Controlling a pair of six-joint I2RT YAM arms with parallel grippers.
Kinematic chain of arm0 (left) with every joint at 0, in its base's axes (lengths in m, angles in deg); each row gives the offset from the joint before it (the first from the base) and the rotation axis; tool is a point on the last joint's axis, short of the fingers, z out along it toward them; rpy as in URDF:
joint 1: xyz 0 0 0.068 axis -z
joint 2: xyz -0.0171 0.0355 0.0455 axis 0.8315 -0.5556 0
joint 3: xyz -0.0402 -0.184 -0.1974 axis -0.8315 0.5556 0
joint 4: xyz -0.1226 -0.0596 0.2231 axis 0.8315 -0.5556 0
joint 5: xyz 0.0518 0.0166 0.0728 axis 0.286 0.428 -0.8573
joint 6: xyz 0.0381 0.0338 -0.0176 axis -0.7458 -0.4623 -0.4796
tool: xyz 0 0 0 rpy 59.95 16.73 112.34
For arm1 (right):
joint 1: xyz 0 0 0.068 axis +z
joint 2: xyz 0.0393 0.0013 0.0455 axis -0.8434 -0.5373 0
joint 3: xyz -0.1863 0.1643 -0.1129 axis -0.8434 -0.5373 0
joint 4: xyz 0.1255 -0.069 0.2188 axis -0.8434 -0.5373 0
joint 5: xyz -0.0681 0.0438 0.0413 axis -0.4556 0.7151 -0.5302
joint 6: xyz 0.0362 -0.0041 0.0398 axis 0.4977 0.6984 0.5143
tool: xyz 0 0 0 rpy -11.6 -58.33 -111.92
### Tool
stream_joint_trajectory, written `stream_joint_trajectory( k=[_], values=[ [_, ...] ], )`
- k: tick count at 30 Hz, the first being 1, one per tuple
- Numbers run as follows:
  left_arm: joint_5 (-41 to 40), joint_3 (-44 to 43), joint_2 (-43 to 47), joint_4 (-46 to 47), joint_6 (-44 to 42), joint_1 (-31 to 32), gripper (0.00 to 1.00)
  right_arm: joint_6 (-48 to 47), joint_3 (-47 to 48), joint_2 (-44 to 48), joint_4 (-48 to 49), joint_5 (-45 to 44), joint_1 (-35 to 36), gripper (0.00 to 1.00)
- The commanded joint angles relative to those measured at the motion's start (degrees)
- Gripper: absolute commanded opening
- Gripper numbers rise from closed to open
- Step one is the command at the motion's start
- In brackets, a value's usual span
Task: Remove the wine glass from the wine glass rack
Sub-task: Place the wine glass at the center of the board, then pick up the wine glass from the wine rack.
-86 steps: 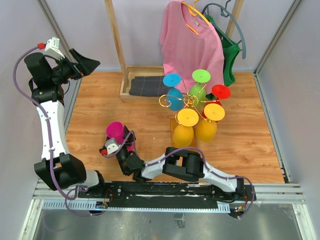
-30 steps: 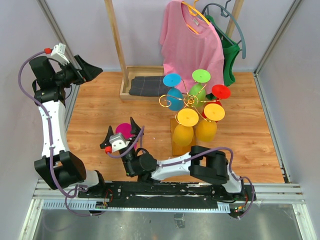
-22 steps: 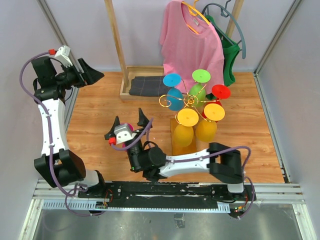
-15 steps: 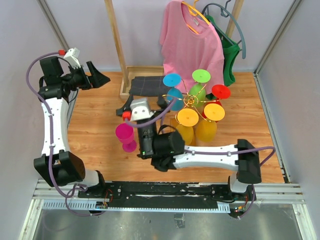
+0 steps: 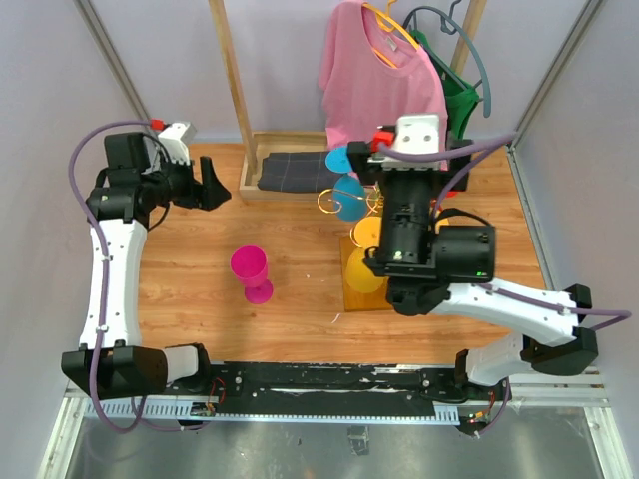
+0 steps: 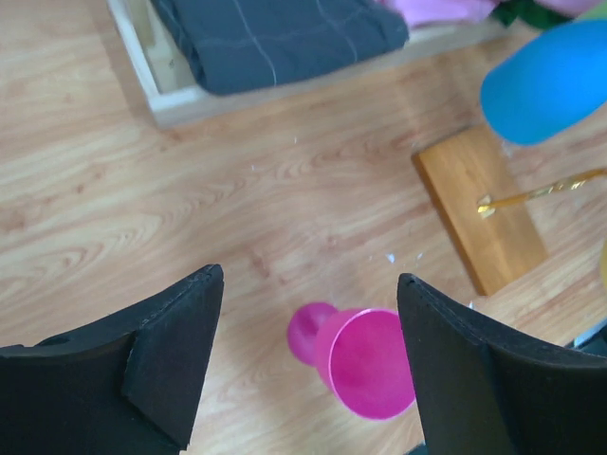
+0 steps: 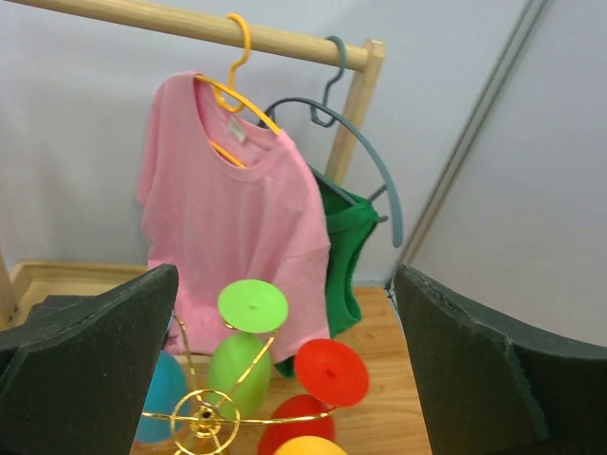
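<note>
Right hand was spread wide, well above the wine glass rack — reaching step, I'd guess; green wine glass hung there upside down; next it'd need lowering around one stem; left hand spread too.

from above and behind us, the top external view looks down on the table. our left wrist camera points down, close over the magenta wine glass, which both share. our right wrist camera faces roughly level toward the clothes rack and wine glass rack.
</note>
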Motion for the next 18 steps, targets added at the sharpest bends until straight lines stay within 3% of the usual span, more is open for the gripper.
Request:
stream_joint_trajectory(
  k=[1, 4, 6, 8, 11, 12, 18],
  values=[
    [-6.1, 1.7, -0.5, -5.1, -5.5, 3.4, 0.79, -6.0, -0.1, 4.4, 0.4, -5.2, -1.8, 0.98],
    [-5.4, -2.7, -2.4, -5.0, -2.8, 4.6, 0.82, -4.0, -2.2, 7.9, -1.3, -8.7, -5.7, 0.98],
    [-3.8, -7.0, -4.2, -4.9, -0.5, 5.6, 0.83, 5.0, -3.6, 11.1, -11.2, -10.5, -8.1, 0.98],
    [-3.0, -11.1, -5.8, -4.9, 2.3, 7.1, 0.84, 18.9, -3.4, 14.4, -28.6, -11.2, -9.9, 0.98],
    [-2.7, -14.3, -7.6, -4.9, 4.6, 10.2, 0.84, 45.2, 3.7, 17.7, -62.7, -9.0, -11.9, 0.99],
    [-2.8, -14.2, -7.9, -4.9, 4.9, 11.3, 0.84, 49.5, 5.7, 17.9, -68.4, -8.5, -12.3, 0.99],
    [-6.2, -15.5, -10.1, -2.6, 6.4, 17.9, 0.84, 47.2, 7.8, 18.1, -70.9, -10.6, -12.6, 0.99]
  ],
)
